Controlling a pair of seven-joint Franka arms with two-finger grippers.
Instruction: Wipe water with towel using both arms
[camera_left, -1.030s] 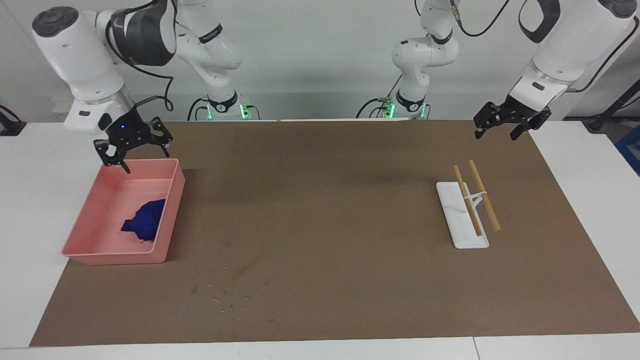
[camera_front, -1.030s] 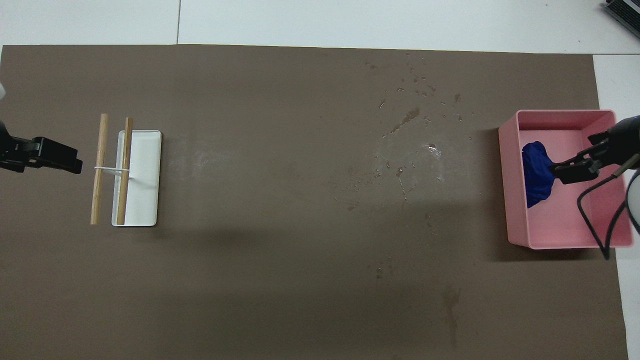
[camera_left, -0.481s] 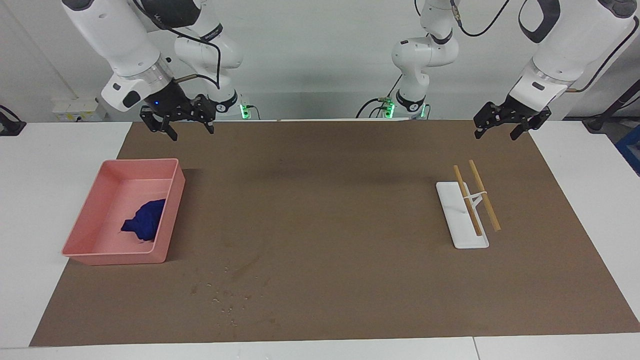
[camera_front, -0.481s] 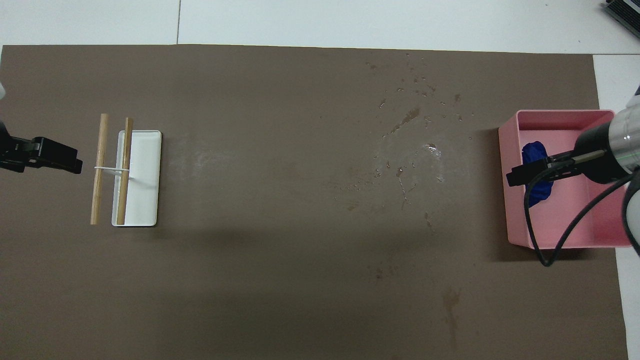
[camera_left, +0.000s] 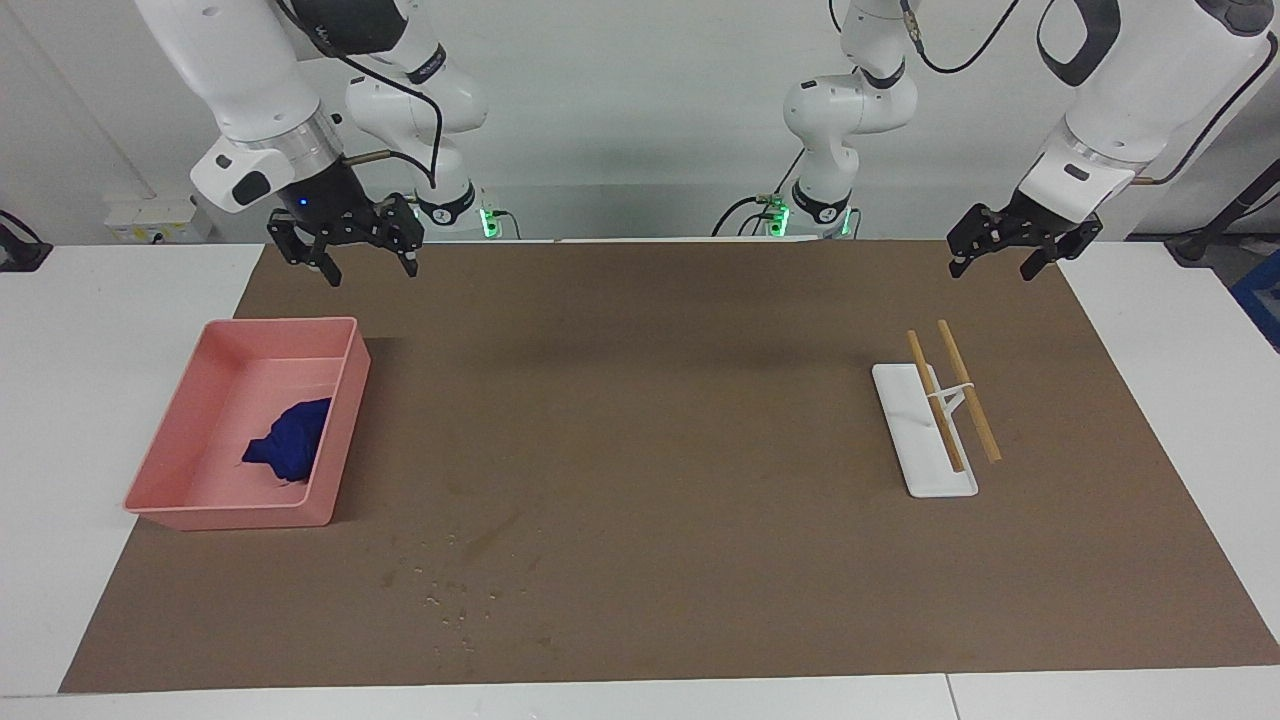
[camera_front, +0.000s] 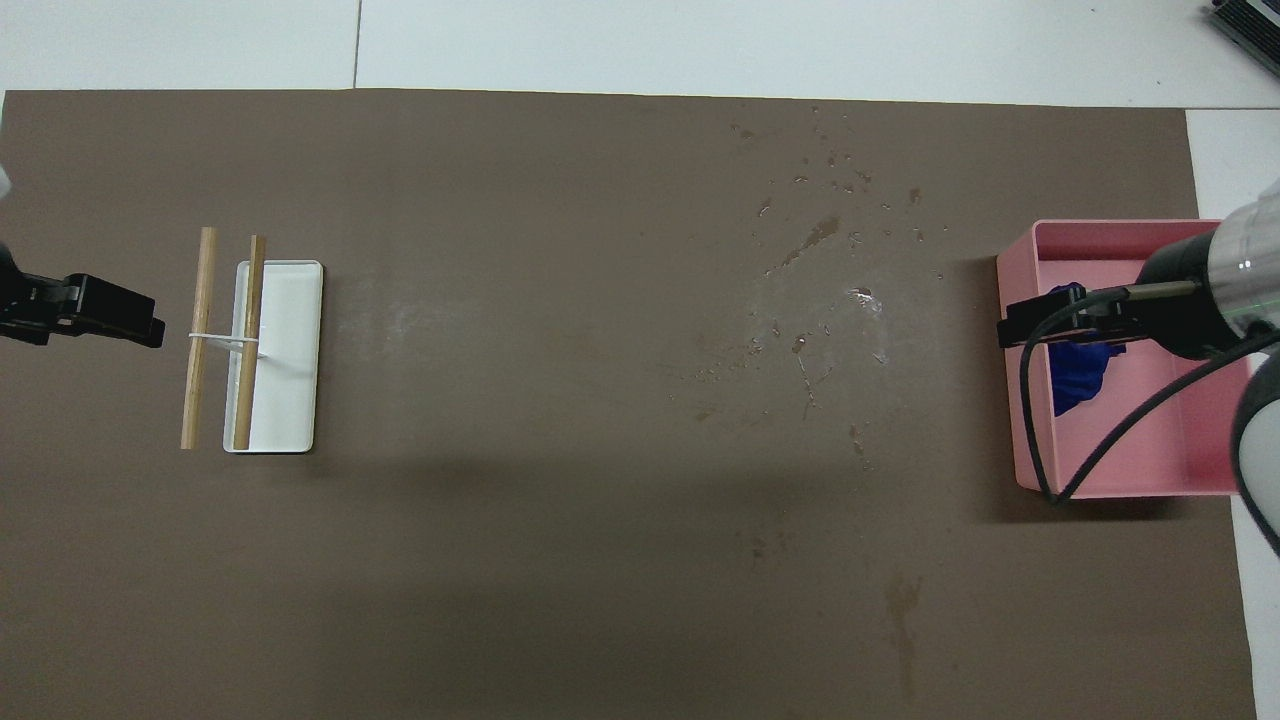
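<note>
The royal-blue towel (camera_left: 290, 440) lies bunched in the pink tray (camera_left: 230, 515) at the right arm's end of the table. In the overhead view the towel (camera_front: 1080, 375) is partly covered by the raised arm. The water (camera_left: 450, 590) is scattered droplets and damp blotches on the brown mat, beside the tray and toward the table's middle; it also shows in the overhead view (camera_front: 830, 230). My right gripper (camera_left: 370, 272) is open and empty, high in the air over the mat by the tray, touching nothing. My left gripper (camera_left: 992, 270) is open and empty and waits over the mat's corner.
A white flat plate (camera_left: 925, 470) with two wooden sticks across it lies toward the left arm's end; in the overhead view the plate (camera_front: 290, 400) sits just past the left gripper (camera_front: 110, 320). The brown mat (camera_left: 650, 400) covers most of the table.
My right gripper has risen from just above the tray's rim and swung toward the table's middle, and is now high above the mat. The towel, water and left arm have not moved.
</note>
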